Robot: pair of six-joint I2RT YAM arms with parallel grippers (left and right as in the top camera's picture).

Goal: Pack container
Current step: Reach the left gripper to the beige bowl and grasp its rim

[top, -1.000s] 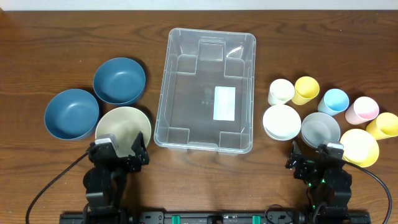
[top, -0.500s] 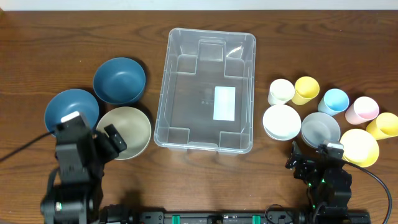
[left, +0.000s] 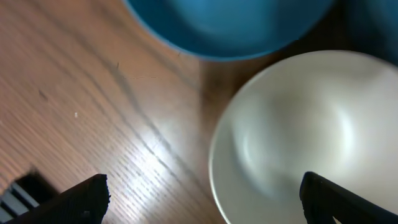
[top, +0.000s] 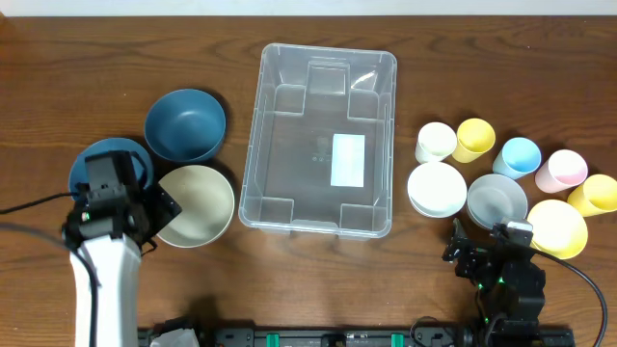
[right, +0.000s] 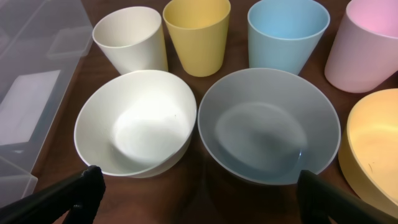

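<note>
R tool (right: 199, 199) low at near edge of counter (top: 58, 77), fingers spread wide, released. Just past it: white bowl (right: 137, 121) & grey bowl (right: 267, 127) side by side, yellow bowl (right: 376, 149) to their right. Behind those, row of cups: cream cup (right: 132, 38), yellow cup (right: 196, 34), lt blue cup (right: 287, 34), pink cup (right: 367, 43). 2nd yellow cup (top: 598, 196) at far right in overhead.

L tool (left: 205, 202) likewise released, fingers wide, over left rim of beige bowl (top: 198, 204); contact w/ bowl: can't tell. L arm (top: 101, 275) covers part of nearer blue bowl (top: 114, 146). Other blue bowl (top: 185, 125) further back, just beside beige bowl.

Clear container (top: 289, 125) mid-counter, open side up, betw. L bowls & R bowls/cups, white label (top: 348, 160) on base, apart from both tools.
</note>
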